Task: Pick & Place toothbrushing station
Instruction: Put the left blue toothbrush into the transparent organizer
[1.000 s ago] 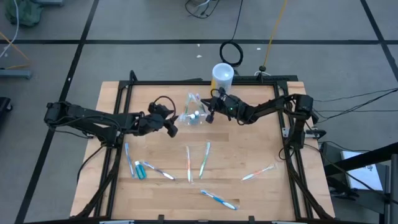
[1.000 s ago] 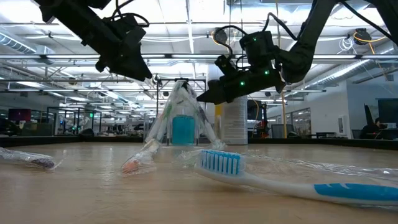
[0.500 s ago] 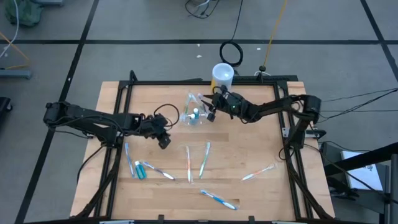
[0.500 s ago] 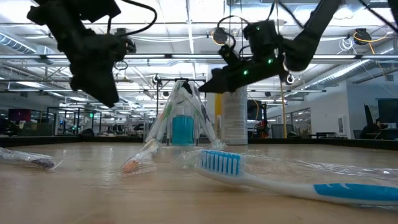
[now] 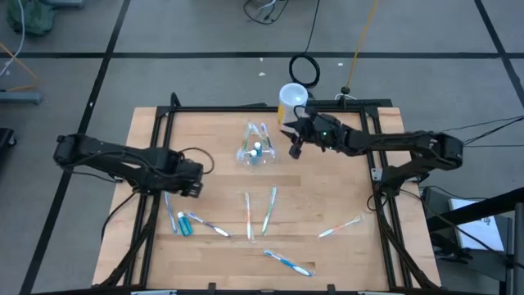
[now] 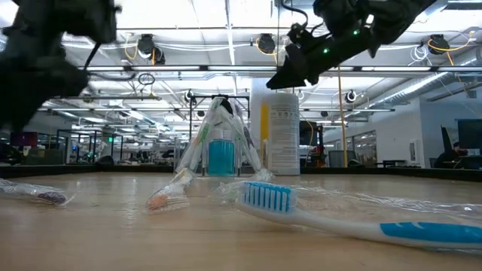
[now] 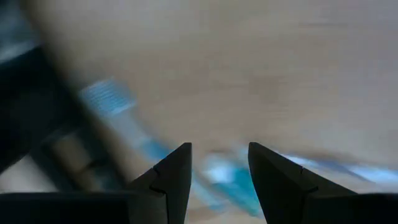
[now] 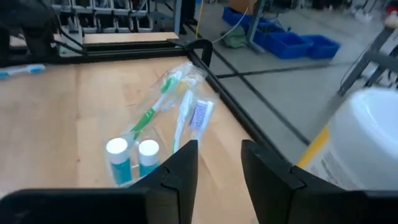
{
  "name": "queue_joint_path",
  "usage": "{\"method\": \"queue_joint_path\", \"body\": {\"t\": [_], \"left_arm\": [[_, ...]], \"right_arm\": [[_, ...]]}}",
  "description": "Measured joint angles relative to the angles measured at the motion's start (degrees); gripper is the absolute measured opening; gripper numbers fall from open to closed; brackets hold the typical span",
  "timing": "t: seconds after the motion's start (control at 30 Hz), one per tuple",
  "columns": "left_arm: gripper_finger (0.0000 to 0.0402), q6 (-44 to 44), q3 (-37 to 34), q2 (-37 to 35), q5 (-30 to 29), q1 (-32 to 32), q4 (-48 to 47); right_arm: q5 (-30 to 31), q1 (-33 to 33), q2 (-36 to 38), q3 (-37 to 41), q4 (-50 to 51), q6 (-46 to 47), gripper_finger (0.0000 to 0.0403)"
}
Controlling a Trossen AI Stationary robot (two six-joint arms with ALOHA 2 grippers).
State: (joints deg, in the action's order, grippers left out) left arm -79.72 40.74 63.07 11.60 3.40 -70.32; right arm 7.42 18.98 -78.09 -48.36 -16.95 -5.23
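The clear cup holder (image 5: pixel 255 148) stands on the table's far middle and holds wrapped toothbrushes and two teal tubes; it also shows in the low view (image 6: pixel 220 149) and the right wrist view (image 8: pixel 155 140). My right gripper (image 5: pixel 293 147) is open and empty, raised just right of the holder (image 6: pixel 290 74). My left gripper (image 5: pixel 193 185) is open and empty at the table's left, over the wrapped toothbrushes (image 5: pixel 170 211) and a teal tube (image 5: pixel 186 224) that lie flat there. The left wrist view shows them blurred (image 7: pixel 217 177) beyond the fingers.
A white canister (image 5: pixel 293 97) stands behind the holder at the far edge (image 6: pixel 285 139). More wrapped toothbrushes lie flat at the table's middle (image 5: pixel 248 215) (image 5: pixel 268 209), right (image 5: pixel 340 227) and near edge (image 5: pixel 288 262). A black frame (image 5: pixel 213 107) rims the table.
My left gripper has gone from beside the holder toward the table's left and near edge, and down over the toothbrushes lying there. My right gripper has drawn back from the holder toward the table's right and gone up. The holder has stayed in place.
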Motion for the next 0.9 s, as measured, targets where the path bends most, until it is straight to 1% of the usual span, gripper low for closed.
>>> {"method": "queue_joint_path", "body": {"t": [0.1, 0.2, 0.27, 0.33, 0.4, 0.5, 0.57, 0.63, 0.73, 0.9], "left_arm": [[0.0161, -2.32, -0.10, 0.57, -0.47, -0.08, 0.70], [0.0161, -5.19, 0.09, 0.80, -1.09, -0.14, 1.26], [0.0161, -8.49, 0.03, 1.65, -0.06, -0.04, 1.80], [0.0161, -9.32, -0.08, 2.68, 1.41, 0.31, 2.08], [0.0161, -9.99, -0.54, 3.29, 4.61, 0.94, 2.58], [0.0161, -12.72, -1.42, 4.38, 12.19, 2.85, 3.20], [0.0161, -16.32, -1.41, 4.72, 16.29, 4.48, 3.31], [0.0161, -19.85, -1.46, 5.28, 18.46, 6.52, 2.68], [0.0161, -26.07, -1.47, 5.09, 18.77, 10.25, 2.03], [0.0161, -38.82, -1.47, 5.21, 13.34, 17.14, 2.43]], "right_arm": [[-0.11, -0.26, 1.24, 0.00, 2.58, 3.25, 0.0113], [-0.11, -1.08, 1.19, 0.04, 3.54, 3.43, 0.0111], [-0.13, -1.76, 1.19, 0.09, 3.08, 2.77, 0.0110], [-0.15, -2.55, 1.21, 0.09, 3.07, 1.25, 0.0110], [-0.15, -3.21, 1.19, 0.09, 3.14, -0.56, 0.0110], [-0.15, -3.90, 1.19, 0.09, 3.10, -1.38, 0.0109], [-0.15, -4.23, 1.19, 0.09, 3.14, -1.39, 0.0109], [-0.15, -4.55, 1.19, 0.09, 3.14, -1.43, 0.0109], [-0.14, -5.10, 1.19, 0.09, 3.31, -1.44, 0.0107], [-0.15, -6.01, 1.19, 0.09, 3.10, -1.44, 0.0105]]}}
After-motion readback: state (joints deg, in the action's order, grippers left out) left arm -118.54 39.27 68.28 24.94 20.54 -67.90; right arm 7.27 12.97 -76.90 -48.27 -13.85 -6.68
